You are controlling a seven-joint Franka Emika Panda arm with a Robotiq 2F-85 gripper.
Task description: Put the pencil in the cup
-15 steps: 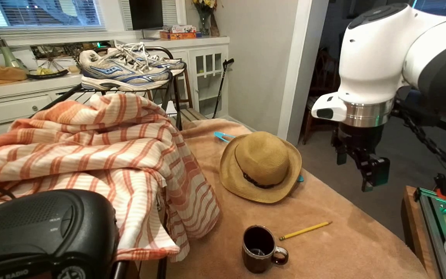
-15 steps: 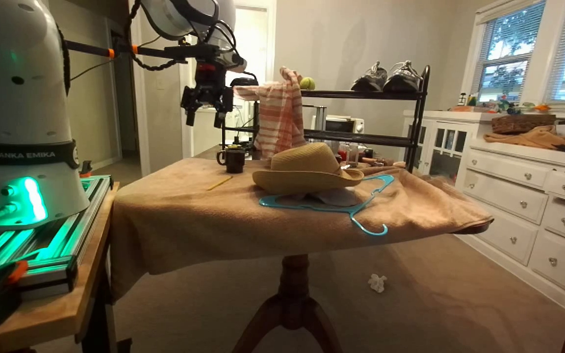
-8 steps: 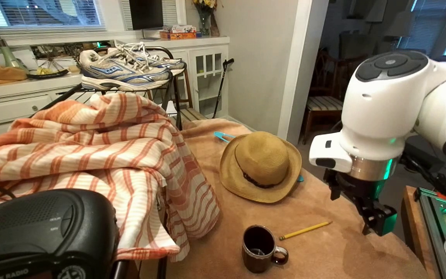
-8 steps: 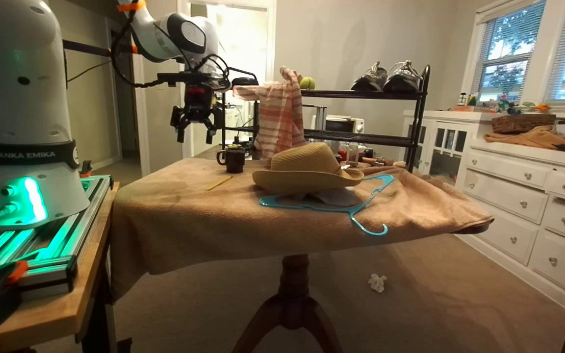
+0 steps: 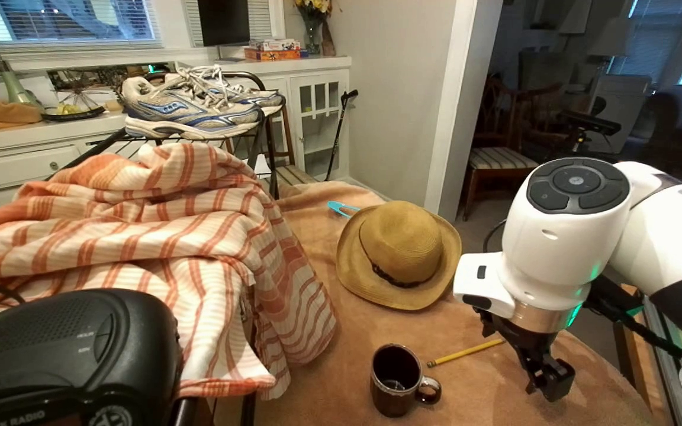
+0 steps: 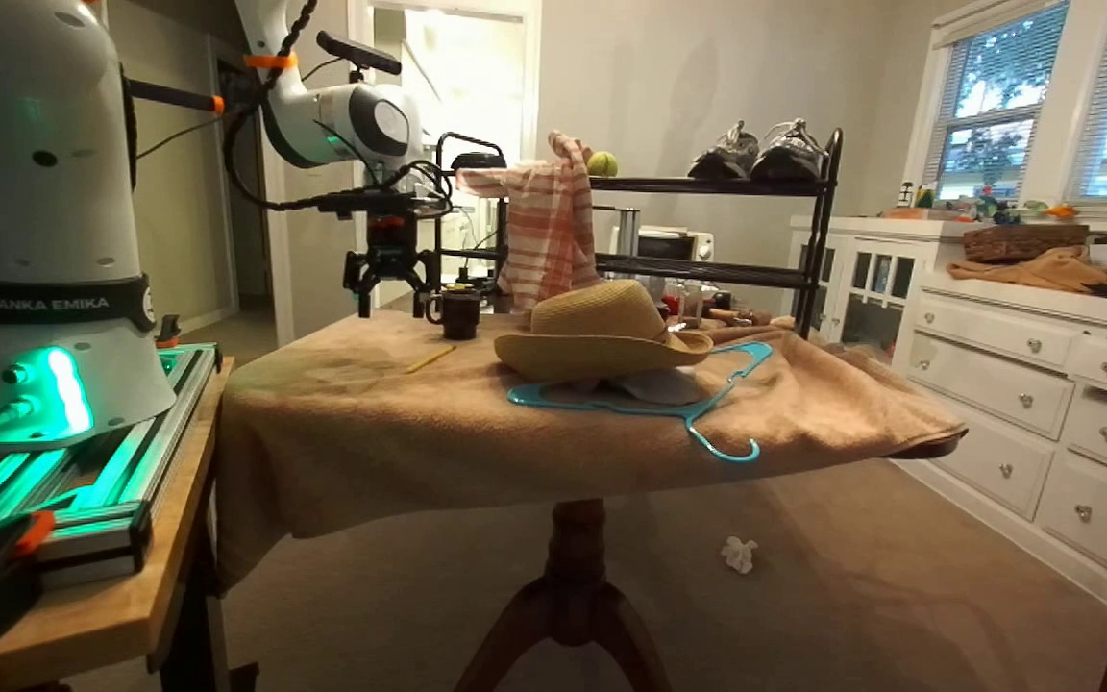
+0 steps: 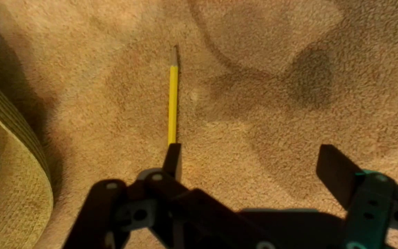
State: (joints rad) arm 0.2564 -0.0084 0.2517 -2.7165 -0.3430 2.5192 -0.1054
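The yellow pencil point(image 5: 465, 352) lies flat on the tan cloth beside the cup in both exterior views. In the wrist view the pencil point(image 7: 173, 103) points its tip to the top; its other end is hidden behind the left finger point(image 7: 174, 157). The dark glossy cup point(image 5: 396, 384) stands upright, handle toward the pencil side; it also shows in an exterior view point(image 6: 460, 314) and is out of the wrist view. My gripper point(image 7: 250, 146) is open and empty, above the cloth, with its jaws wide apart and the pencil in line with the left one.
A straw hat point(image 5: 403, 248) lies beside the pencil, on a blue hanger point(image 6: 602, 406). The hat's brim point(image 7: 16, 180) is at the wrist view's left. A striped cloth point(image 5: 157, 225) hangs over a rack near the cup. A black radio point(image 5: 68, 355) stands in front.
My gripper has come down toward the table in both exterior views and most recently shifted toward the pencil and cup. Its jaws stay open. The pencil, cup and hat have not moved.
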